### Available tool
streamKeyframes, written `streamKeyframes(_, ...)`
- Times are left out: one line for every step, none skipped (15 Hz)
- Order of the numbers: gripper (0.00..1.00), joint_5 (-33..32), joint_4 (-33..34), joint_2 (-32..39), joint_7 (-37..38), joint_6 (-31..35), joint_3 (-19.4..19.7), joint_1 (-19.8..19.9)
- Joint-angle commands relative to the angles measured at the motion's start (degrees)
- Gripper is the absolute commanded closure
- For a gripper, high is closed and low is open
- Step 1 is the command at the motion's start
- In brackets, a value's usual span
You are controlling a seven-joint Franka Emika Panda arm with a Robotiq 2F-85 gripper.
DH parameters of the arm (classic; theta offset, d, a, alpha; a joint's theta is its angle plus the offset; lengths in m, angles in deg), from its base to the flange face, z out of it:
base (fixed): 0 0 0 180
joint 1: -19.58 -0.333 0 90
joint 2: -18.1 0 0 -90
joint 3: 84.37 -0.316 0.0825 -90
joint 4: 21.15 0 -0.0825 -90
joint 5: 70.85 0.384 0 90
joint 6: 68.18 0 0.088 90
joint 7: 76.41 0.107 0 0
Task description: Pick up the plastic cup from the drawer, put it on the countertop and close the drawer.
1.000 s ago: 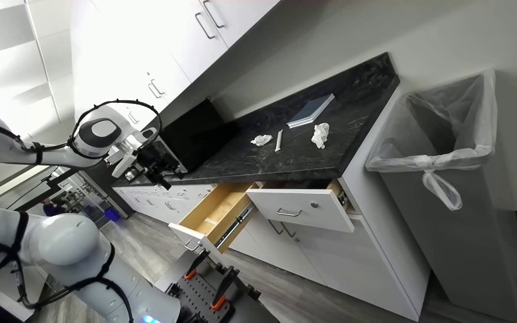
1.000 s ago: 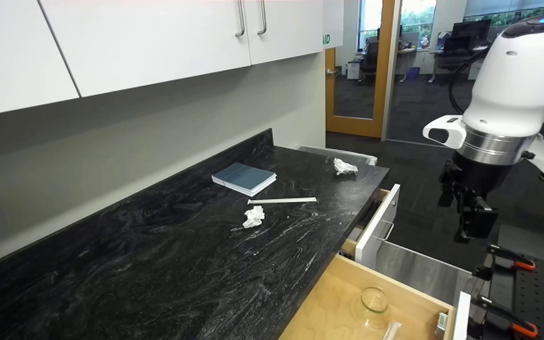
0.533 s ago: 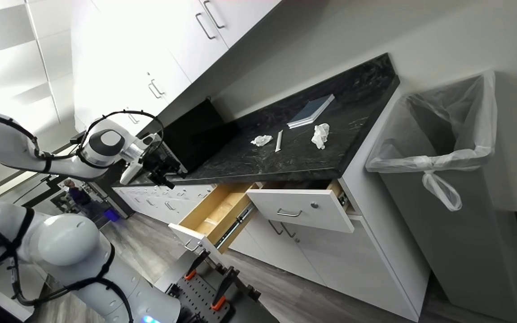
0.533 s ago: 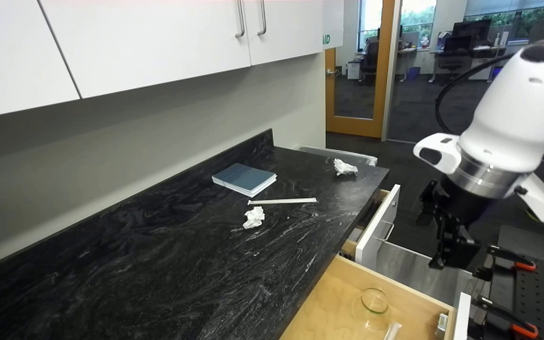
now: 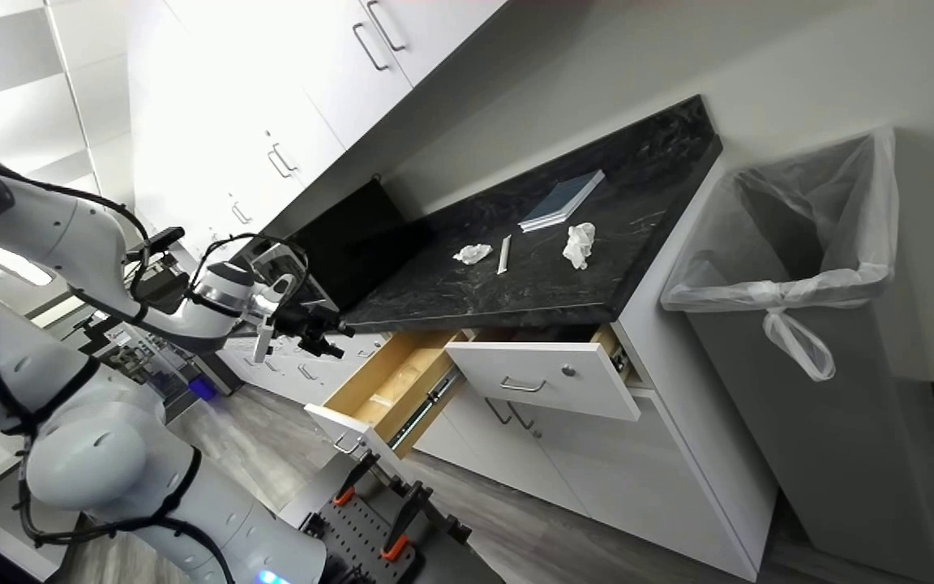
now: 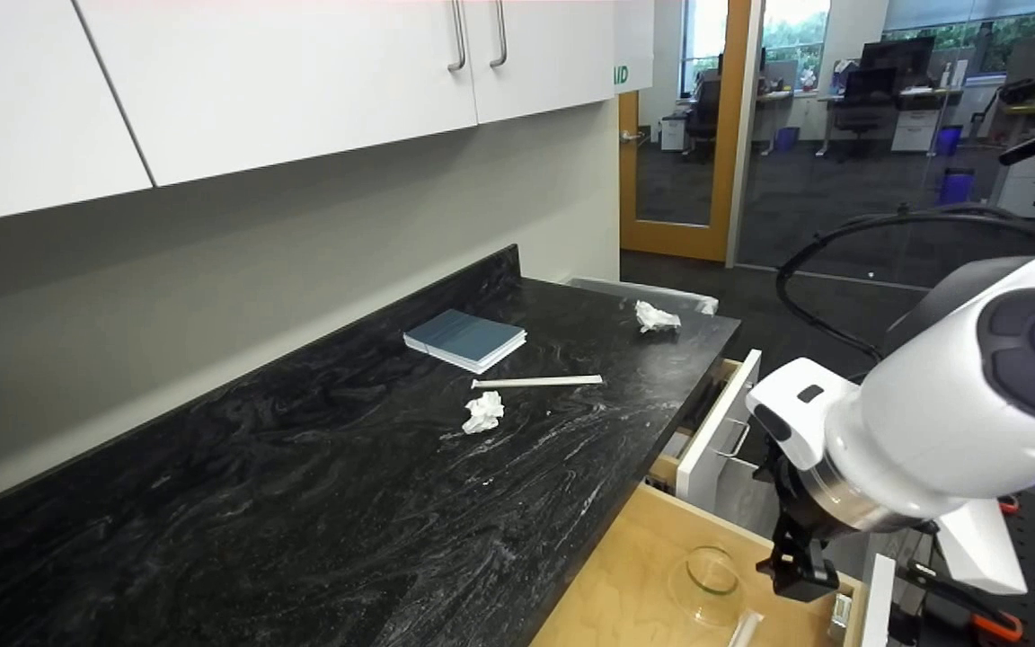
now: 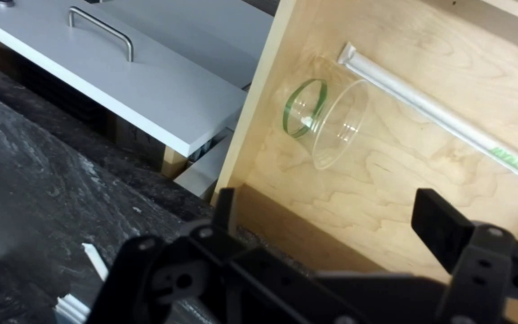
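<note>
In an exterior view, the drawer [image 5: 406,375] stood pulled out below the countertop [image 5: 434,296], next to a partly open second drawer [image 5: 552,383], and your gripper [image 5: 341,341] hung near the drawer. In an exterior view, the cup [image 6: 708,589] stood inside the drawer, apparently wide end down, with the gripper near it; the height between them could not be read. In the wrist view, the fingers [image 7: 441,225] stood well apart with nothing between them, and the cup was ahead of the gap, close to one side of the drawer and just beside a straw [image 7: 443,119]. You were, by judgement, at the approach step: the cup was not yet gripped, and setting it on the countertop and closing the drawer were outstanding. The next move called for you to lower the gripper, center the gap on the cup, clear the straw, and bring the fingers together gently, as thin plastic was likely to flex.
</note>
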Motion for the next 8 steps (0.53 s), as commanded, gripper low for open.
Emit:
streamKeyframes(0.0, -2.6, 0.88, 2.32, 2.08, -0.64, -0.79, 1.15)
streamKeyframes(0.0, -3.8, 1.68, 4.27, 2.71, -0.92, -0.94, 1.79)
streamKeyframes(0.0, -4.32, 2.27, 5.6, 3.01, -1.03, -0.94, 2.14)
streamKeyframes(0.0, -4.41, 2.68, 6.32, 3.02, -1.14, -0.94, 2.31)
streamKeyframes(0.0, -4.63, 3.32, 6.85, 3.75, -3.4, -0.94, 2.45)
streamKeyframes(0.0, -5.77, 4.34, 8.54, 5.35, -5.9, -1.17, 2.38)
streamKeyframes(0.0, -7.87, 5.27, 9.78, 7.41, -9.16, -1.61, 2.09)
streamKeyframes(0.0, -9.86, 6.31, 11.7, 9.67, -12.23, -1.99, 1.7)
